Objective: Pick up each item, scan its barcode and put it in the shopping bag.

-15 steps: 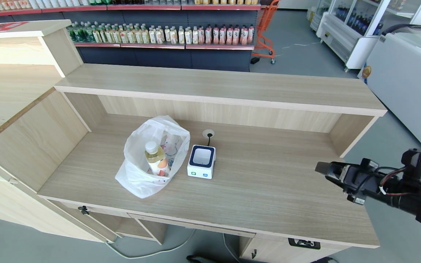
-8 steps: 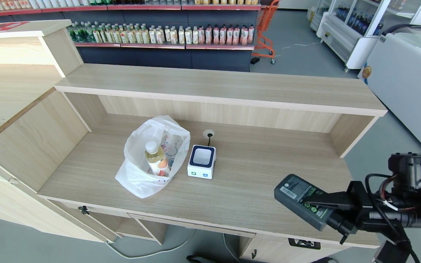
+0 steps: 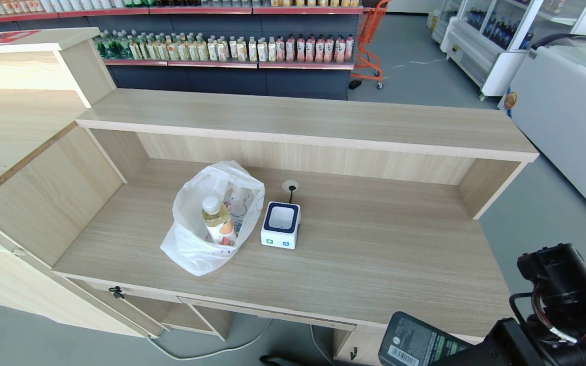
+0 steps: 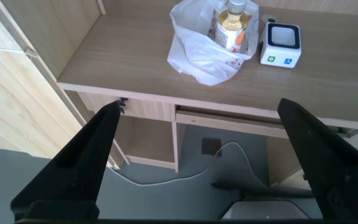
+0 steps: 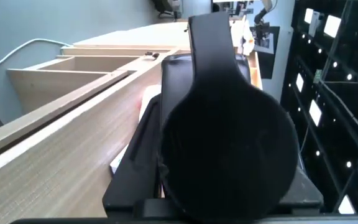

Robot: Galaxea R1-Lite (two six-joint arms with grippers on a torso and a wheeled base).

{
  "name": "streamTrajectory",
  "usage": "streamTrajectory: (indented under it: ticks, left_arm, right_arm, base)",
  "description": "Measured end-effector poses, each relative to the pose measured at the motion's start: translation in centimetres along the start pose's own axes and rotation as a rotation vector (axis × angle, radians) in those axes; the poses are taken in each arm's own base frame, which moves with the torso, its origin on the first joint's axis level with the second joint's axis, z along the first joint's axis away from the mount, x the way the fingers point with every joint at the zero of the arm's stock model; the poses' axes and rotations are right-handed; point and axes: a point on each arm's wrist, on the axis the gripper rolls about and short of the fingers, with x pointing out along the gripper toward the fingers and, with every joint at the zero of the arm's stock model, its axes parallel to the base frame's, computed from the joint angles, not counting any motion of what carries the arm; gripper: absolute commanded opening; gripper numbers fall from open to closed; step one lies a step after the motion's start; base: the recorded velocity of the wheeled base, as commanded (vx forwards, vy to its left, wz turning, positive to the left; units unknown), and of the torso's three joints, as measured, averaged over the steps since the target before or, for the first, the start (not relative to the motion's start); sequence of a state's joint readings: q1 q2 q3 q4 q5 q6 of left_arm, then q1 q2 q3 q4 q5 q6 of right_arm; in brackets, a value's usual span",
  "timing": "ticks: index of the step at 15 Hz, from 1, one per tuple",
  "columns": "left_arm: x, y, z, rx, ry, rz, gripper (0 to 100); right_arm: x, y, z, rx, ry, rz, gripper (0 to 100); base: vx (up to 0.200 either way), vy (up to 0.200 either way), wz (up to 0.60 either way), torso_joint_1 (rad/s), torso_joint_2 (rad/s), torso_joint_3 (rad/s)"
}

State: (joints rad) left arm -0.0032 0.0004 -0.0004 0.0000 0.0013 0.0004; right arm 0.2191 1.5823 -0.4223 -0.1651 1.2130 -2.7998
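- Black item (image 3: 415, 341), barcode label facing up, is clamped in the right gripper (image 3: 476, 351), low at the near right, off the front edge of the worktop (image 3: 374, 254).
- Left gripper (image 4: 197, 109): jaws wide, nothing held, hanging in front of the worktop.
- Step judged: scan pending; the shopping bag (image 3: 191, 239) already holds a bottle (image 3: 216, 218).
- Next move calls for carrying the item over the scanner (image 3: 280, 224), just beside the bag, with the label turned to its window.

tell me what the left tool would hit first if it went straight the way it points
Probably the counter front edge, near the drawer below the bag. The open left tool aims there, with nothing in between, though depth is hard to judge.
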Motion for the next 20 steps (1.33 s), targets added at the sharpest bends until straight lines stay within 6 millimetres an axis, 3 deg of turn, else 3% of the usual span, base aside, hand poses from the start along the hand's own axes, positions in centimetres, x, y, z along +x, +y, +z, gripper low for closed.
streamTrajectory:
  ticks: [20]
  left_arm:
    - [0.0,0.0,0.0,0.0,0.0,0.0,100]
  right_arm:
    - [1.6,-2.2,0.3,-0.127,-0.078,-0.054,0]
  base:
    - [0.0,0.0,0.0,0.0,0.0,0.0]
